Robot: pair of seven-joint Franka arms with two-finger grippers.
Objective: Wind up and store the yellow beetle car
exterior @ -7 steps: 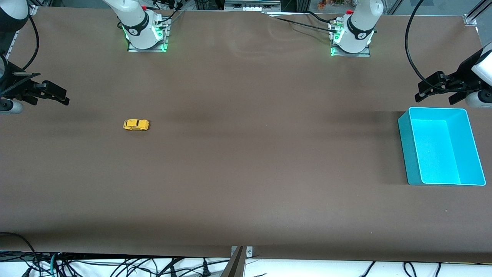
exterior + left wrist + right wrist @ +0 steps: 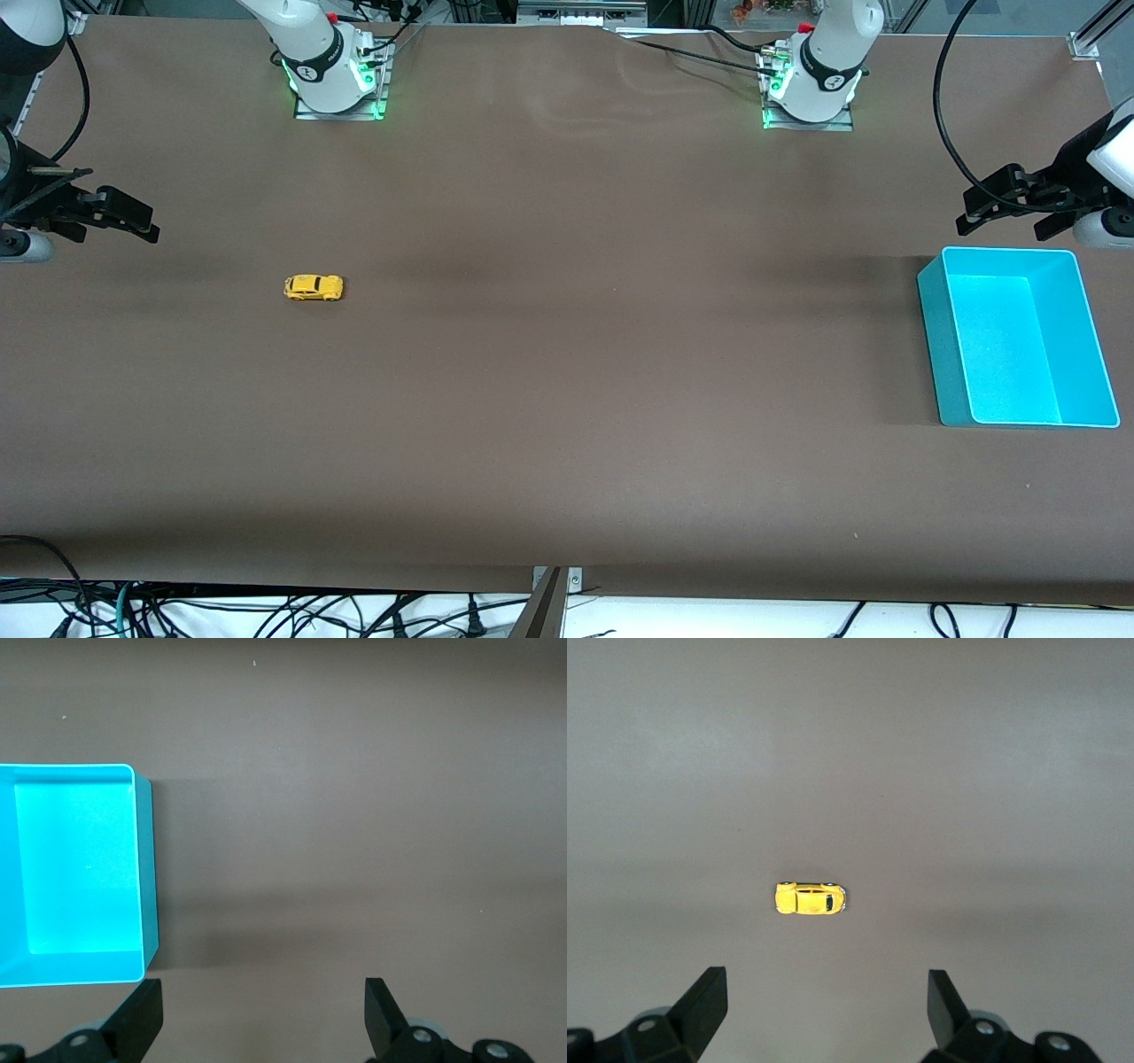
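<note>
On the brown table [image 2: 567, 372], toward the right arm's end, we find the car [image 2: 314, 287] resting on its wheels, untouched. Our right gripper [image 2: 133, 221] hangs with fingers spread apart above that end of the table, well clear of the car. Our left gripper [image 2: 1005, 202], also spread wide, waits just beside the bin [image 2: 928, 306] (turquoise, nothing inside). Risk, in our judgement: the car is tiny and free-rolling, so an off-centre closure could nudge it away or pinch only the roof. A weak grip could drop it during winding or transfer.
</note>
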